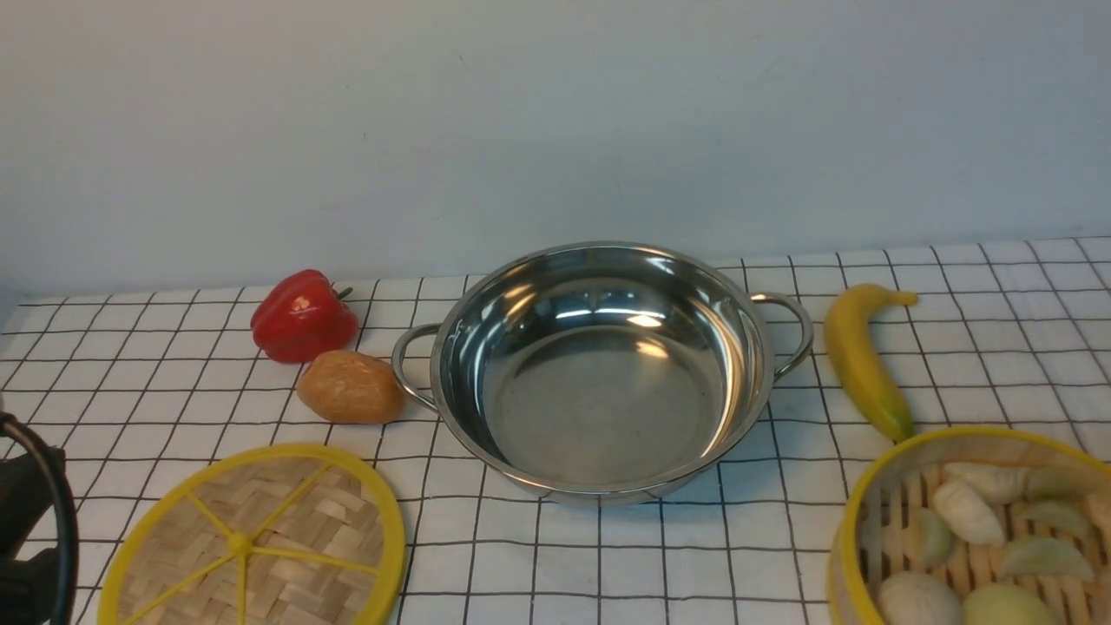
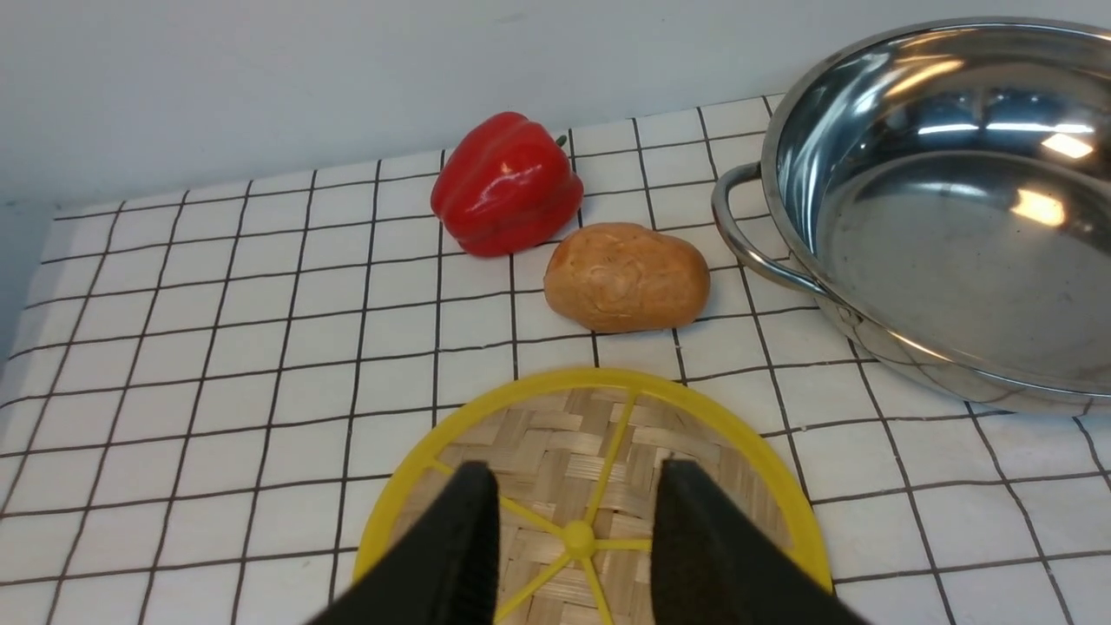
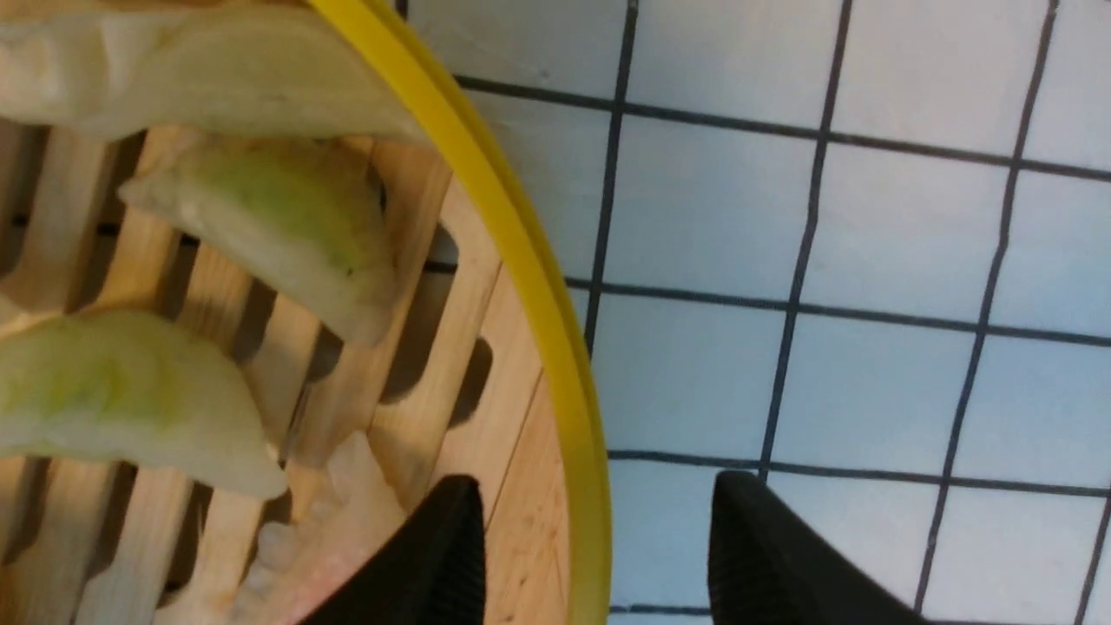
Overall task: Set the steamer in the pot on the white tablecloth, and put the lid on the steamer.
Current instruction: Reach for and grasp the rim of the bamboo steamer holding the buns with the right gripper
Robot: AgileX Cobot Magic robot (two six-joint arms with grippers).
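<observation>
The shiny steel pot stands empty in the middle of the white tablecloth. The woven lid lies flat at the near left. In the left wrist view my left gripper hovers open over the lid, one finger on each side of its yellow hub. The steamer with dumplings sits at the near right. My right gripper is open and straddles the steamer's yellow rim, one finger inside, the other over the cloth. Neither gripper's jaws show in the front view.
A red pepper and a brown potato lie just left of the pot's left handle. A yellow banana lies right of the pot, behind the steamer. A grey wall runs behind the table.
</observation>
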